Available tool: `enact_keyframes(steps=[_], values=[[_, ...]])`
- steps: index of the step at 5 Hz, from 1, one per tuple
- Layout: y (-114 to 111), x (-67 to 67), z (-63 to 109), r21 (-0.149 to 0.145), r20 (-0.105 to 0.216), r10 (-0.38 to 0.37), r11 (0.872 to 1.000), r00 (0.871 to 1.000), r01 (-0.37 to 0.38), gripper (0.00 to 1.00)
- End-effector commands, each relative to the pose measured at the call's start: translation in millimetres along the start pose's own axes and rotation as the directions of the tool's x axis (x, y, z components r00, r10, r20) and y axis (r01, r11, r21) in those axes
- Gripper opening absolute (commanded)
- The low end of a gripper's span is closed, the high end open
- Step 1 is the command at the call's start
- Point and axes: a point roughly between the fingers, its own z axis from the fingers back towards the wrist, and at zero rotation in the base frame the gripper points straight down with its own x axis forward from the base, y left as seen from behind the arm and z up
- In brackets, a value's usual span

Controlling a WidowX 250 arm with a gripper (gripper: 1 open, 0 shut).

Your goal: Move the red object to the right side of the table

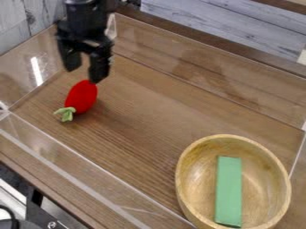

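The red object (80, 96), a small strawberry-like toy with a green stem end at its lower left, lies on the left part of the brown wood-grain table (167, 107). My black gripper (86, 64) points down and hangs just above the fruit's upper end. Its two fingers stand apart, open, with nothing between them. I cannot tell whether the fingertips touch the fruit.
A round light wooden bowl (195, 165) sits at the front right and holds a flat green rectangular block (228, 190). Low clear acrylic walls (72, 179) edge the table on all sides. Bare wood lies between the fruit and the bowl.
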Motion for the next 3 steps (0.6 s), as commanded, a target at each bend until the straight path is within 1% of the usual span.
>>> enact_keyframes(steps=[1, 2, 3], values=[[5, 2.9, -6.6, 0.025, 0.042, -0.012, 1.0, 0.999, 0.011, 1.0], [3, 8.2, -19.5, 0.018, 0.047, -0.035, 0.999, 0.998, 0.034, 1.0], [-2, 17.9, -31.2, 0.009, 0.047, -0.013, 1.0, 0.999, 0.013, 1.0]])
